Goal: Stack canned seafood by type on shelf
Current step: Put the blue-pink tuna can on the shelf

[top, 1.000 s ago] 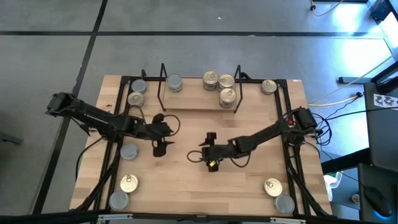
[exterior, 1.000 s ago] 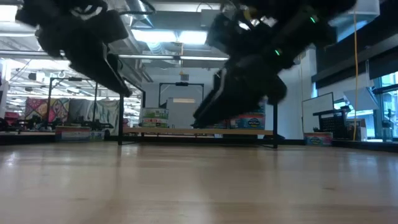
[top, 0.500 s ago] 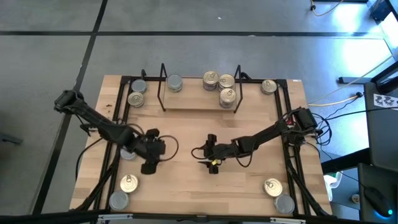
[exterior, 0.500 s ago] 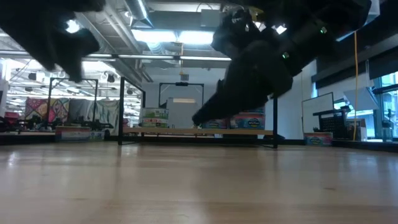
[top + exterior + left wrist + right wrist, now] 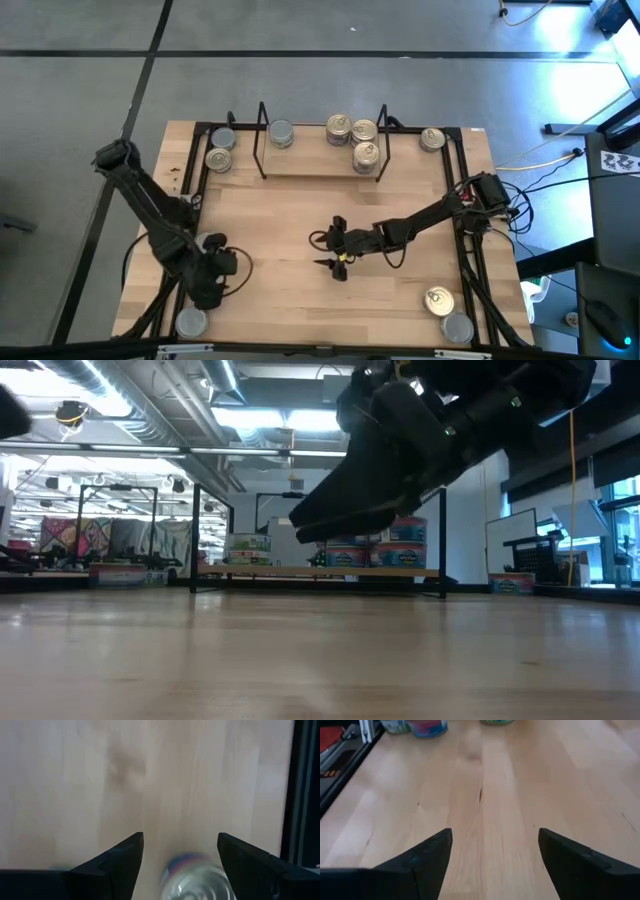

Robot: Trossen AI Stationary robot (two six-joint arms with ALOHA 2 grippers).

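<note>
**Desk:** Where are your arms?

**Me:** My left gripper (image 5: 205,293) hangs over the near-left corner of the pale plank table (image 5: 290,210), fingers spread wide with nothing between them. Through its wrist camera I see a round tin (image 5: 197,882) with a shiny ribbed lid lying just under the gap between the fingers, beside the black rail (image 5: 300,795).

**Desk:** And the right?

**Me:** My right gripper (image 5: 337,266) hovers near the middle of the table, jaws parted and empty, bare wood grain just ahead of it and tins farther off.

**Desk:** The shelf?

**Me:** The thin black wire shelf (image 5: 262,140) stands at the far edge on its light wood base. Three gold-lidded tins (image 5: 352,130) sit clustered at its right end, one grey-lidded tin (image 5: 281,133) at its left.

**Desk:** Loose ones?

**Me:** Two tins (image 5: 220,148) outside the shelf's left frame, one gold tin (image 5: 431,139) outside its right. A gold and a grey tin (image 5: 447,312) sit in the near-right corner, and another grey tin (image 5: 189,322) in the near-left corner.
</note>
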